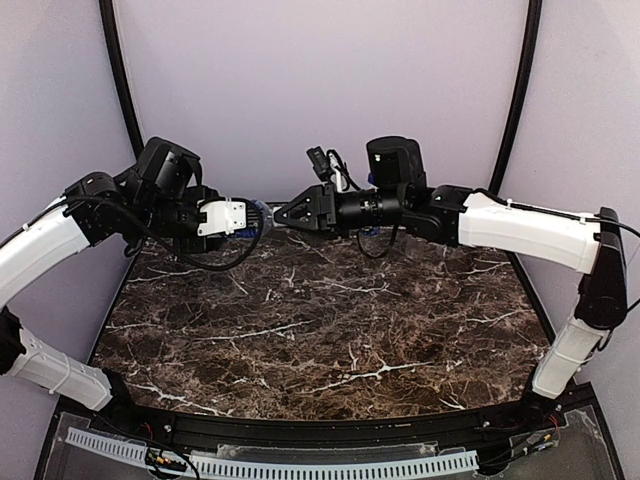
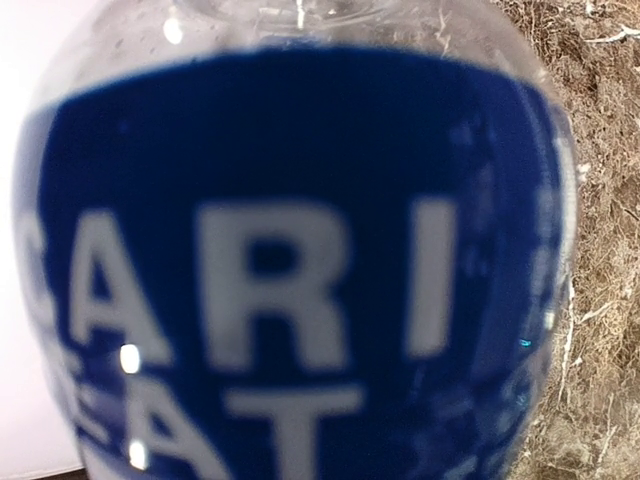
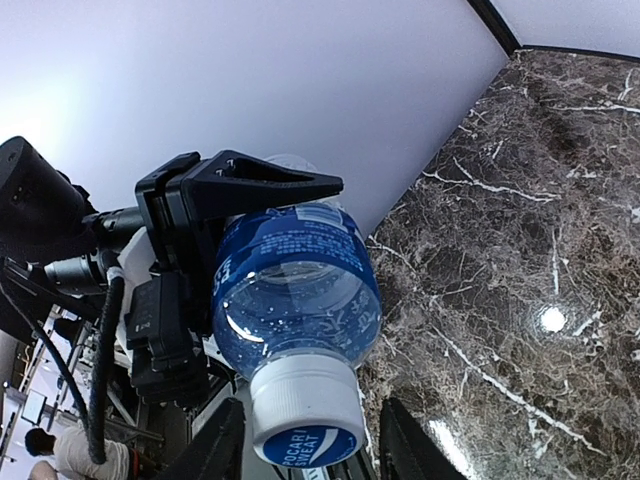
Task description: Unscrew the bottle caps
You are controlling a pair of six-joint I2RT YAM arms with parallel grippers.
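A clear bottle with a blue label (image 3: pixel 295 280) is held sideways in the air above the back of the table. My left gripper (image 1: pixel 248 218) is shut on its body, and one black finger (image 3: pixel 260 185) lies over the label. The bottle fills the left wrist view (image 2: pixel 300 260) and hides that gripper's fingers. Its white cap (image 3: pixel 305 410) with a blue printed top points at my right gripper (image 3: pixel 310 445). That gripper is open, one finger on each side of the cap with a gap to both. The other bottles and caps are out of view, but for blue bits of one bottle behind my right arm.
The dark marble table top (image 1: pixel 320 330) lies below both arms. Pale backdrop walls with black poles (image 1: pixel 120 80) close in the back and sides. A slotted cable strip (image 1: pixel 300 465) runs along the near edge.
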